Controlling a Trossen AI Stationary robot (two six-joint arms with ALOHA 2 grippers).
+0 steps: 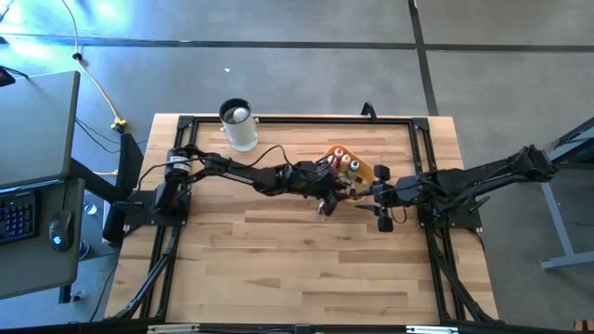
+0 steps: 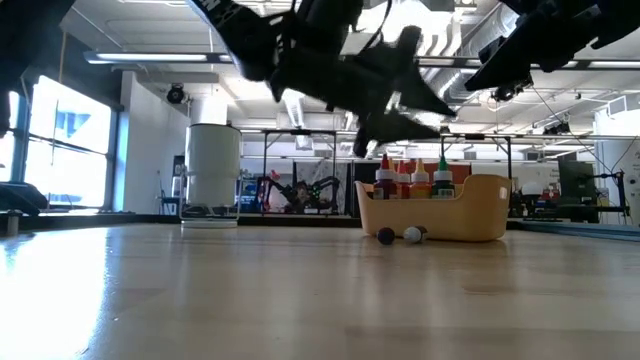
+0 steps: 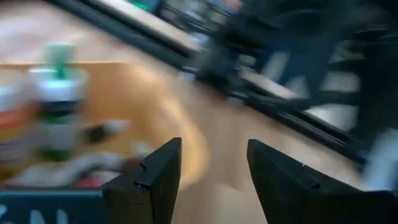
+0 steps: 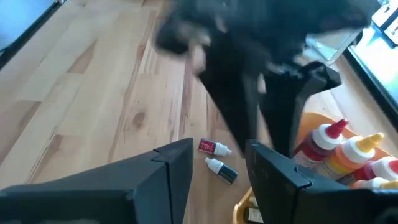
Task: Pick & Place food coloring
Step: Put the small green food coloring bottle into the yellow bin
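Nearest to where I stand at table height is the bare stretch of pale butcher-block wooden table (image 2: 300, 300). Going left to right along its far side: a tall white canister with a dark rim (image 1: 238, 125) stands alone at the far left. Then comes the left gripper (image 3: 208, 180), hanging over the near edge of the orange-yellow plastic tray (image 1: 364, 173). Its dark fingers stand partly open with nothing between them.

Inside the tray, several small squeeze bottles of food coloring (image 1: 345, 163) stand upright with red, green and yellow caps, and more lie on its floor. Two further small bottles with white caps (image 4: 216, 158) lie on the wood just beside the tray, on its near side. Right of the tray, the right gripper (image 4: 217, 180) hovers above the table, pointing toward those two stray bottles. Its fingers are parted and hold nothing.

I judge this to be the release step: the left arm looks to have just let a bottle go into the tray. Next, one gripper would need to come down over one of the stray bottles, straddle its narrow body and close gently, since a bottle lying on its side could roll.
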